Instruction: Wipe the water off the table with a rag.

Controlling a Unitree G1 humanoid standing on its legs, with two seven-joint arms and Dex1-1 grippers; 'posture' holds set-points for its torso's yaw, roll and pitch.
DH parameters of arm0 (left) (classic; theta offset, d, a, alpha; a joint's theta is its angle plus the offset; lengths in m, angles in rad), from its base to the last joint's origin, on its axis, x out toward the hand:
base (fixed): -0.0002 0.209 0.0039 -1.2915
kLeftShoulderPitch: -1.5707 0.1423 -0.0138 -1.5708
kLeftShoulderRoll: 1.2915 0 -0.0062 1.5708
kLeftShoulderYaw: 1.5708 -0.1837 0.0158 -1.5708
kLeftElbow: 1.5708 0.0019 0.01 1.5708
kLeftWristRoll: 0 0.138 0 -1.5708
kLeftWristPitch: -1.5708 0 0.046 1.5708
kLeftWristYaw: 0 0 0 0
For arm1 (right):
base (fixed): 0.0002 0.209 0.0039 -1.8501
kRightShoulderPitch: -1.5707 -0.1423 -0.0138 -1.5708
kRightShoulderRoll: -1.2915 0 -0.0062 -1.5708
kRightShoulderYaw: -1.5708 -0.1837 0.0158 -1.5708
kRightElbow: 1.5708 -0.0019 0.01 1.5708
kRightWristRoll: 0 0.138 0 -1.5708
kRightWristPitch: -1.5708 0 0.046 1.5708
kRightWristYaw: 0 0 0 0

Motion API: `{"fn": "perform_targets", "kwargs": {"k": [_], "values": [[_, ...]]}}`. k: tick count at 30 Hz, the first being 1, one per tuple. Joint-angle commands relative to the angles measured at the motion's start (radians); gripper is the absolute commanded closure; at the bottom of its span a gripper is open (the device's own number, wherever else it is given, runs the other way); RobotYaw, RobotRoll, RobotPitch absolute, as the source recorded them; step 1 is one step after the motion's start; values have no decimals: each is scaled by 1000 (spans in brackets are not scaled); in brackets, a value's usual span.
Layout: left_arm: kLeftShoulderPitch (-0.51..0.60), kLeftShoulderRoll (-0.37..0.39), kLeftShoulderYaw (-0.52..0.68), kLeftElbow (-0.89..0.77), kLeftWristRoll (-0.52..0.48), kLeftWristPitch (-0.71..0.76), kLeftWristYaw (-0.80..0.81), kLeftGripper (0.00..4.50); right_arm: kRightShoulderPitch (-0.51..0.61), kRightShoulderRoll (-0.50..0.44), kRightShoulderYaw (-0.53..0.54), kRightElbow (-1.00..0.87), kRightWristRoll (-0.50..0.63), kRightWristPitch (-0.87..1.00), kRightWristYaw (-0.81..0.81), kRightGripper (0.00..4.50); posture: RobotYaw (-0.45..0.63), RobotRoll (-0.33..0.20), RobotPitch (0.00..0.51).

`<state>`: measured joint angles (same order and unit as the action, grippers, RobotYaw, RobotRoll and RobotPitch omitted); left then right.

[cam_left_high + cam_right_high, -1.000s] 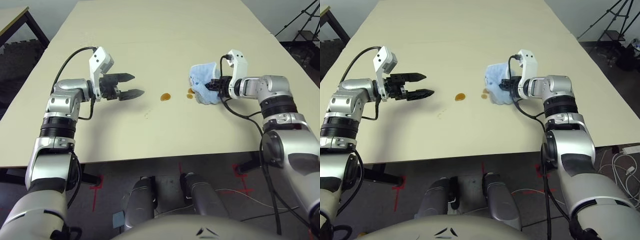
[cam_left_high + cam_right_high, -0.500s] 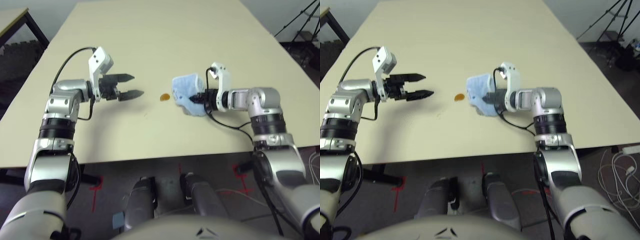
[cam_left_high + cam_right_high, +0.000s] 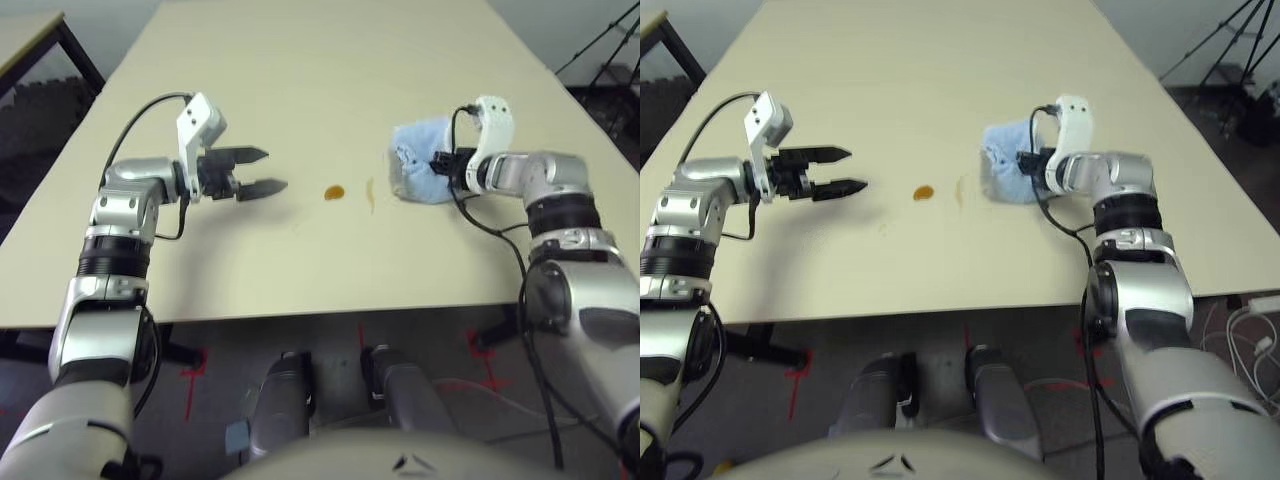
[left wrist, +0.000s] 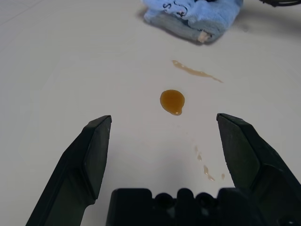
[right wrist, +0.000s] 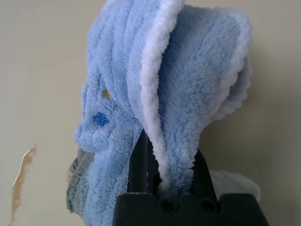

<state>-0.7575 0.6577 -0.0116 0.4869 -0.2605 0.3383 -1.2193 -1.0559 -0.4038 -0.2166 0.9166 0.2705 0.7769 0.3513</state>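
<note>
**Rag pinched in my right gripper, one drop left beside a smear**

My right gripper [image 3: 440, 165] is pinching the rag [image 3: 418, 173]: in the right wrist view its two black fingers [image 5: 139, 162] are pressed close together with a fold of the light-blue cloth caught between them, the white edging running up over the near finger. The bundle rests on the pale counter [image 3: 300, 90], bunched ahead of the fingertips.

Just beyond the rag, on the side away from the gripper, I see a thin amber smear [image 3: 369, 194] on the counter. Next to that sits the water [image 3: 333, 192], one round glossy amber drop, apart from the rag and not touched by it.

My left gripper [image 3: 262, 170] hovers over the counter with its fingers spread wide, nothing between them. The drop lies ahead of its fingertips, roughly centred on the gap, with the rag farther along the same line. A few faint specks [image 4: 203, 167] lie on the surface close to the left gripper.
</note>
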Motion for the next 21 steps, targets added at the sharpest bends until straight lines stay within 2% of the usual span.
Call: {"fn": "perform_targets", "kwargs": {"k": [1, 5, 9, 21], "values": [[3, 6, -2, 6, 6, -5, -1, 0, -11, 24, -12, 21, 8, 3, 0, 4462, -172, 0, 124], [1, 8, -2, 11, 8, -7, -3, 0, 27, 94, 0, -51, 28, 76, -2, 4462, -173, 0, 127], [-2, 16, 1, 19, 8, -9, -8, 0, 90, 201, 6, -165, 47, 157, -40, 4462, -171, 0, 127], [36, 53, 18, -12, -6, 2, -18, 0, 150, 386, 9, -330, 79, 280, -123, 4462, -150, 0, 135]]}}
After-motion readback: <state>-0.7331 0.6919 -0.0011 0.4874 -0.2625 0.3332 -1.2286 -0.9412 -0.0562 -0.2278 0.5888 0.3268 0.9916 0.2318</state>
